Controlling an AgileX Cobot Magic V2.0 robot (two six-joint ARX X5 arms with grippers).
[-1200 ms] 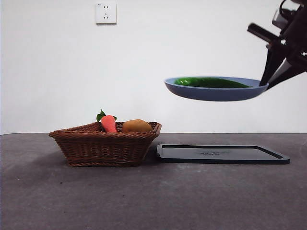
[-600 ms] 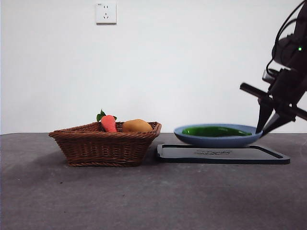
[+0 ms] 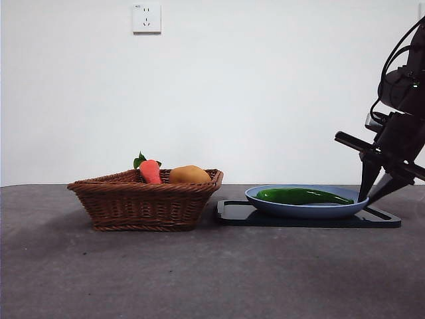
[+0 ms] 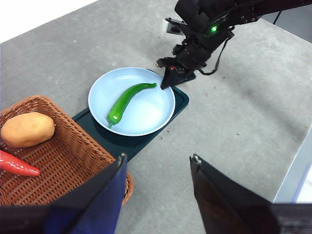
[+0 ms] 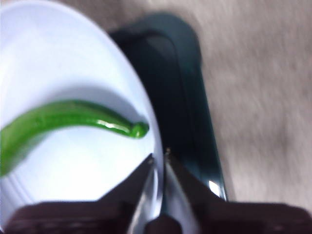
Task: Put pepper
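The dark-green pepper (image 3: 302,196) lies in the blue plate (image 3: 305,211), which rests on the dark tray (image 3: 380,218). My right gripper (image 3: 367,199) is at the plate's right rim, shut on it; the right wrist view shows its tips (image 5: 158,156) pinching the rim of the plate (image 5: 73,180) beside the pepper (image 5: 63,122). My left gripper (image 4: 158,158) is open and empty, high above the table. Its view shows the pepper (image 4: 127,100), the plate (image 4: 146,114), the tray (image 4: 105,139) and the right gripper (image 4: 163,85).
A brown wicker basket (image 3: 143,203) stands left of the tray, touching it, with an orange-red carrot (image 3: 150,171) and a round yellow-orange fruit (image 3: 189,175) inside. A wall socket (image 3: 147,18) is on the back wall.
The right gripper has lowered the plate with the pepper from mid-air down onto the dark tray, still holding its rim.
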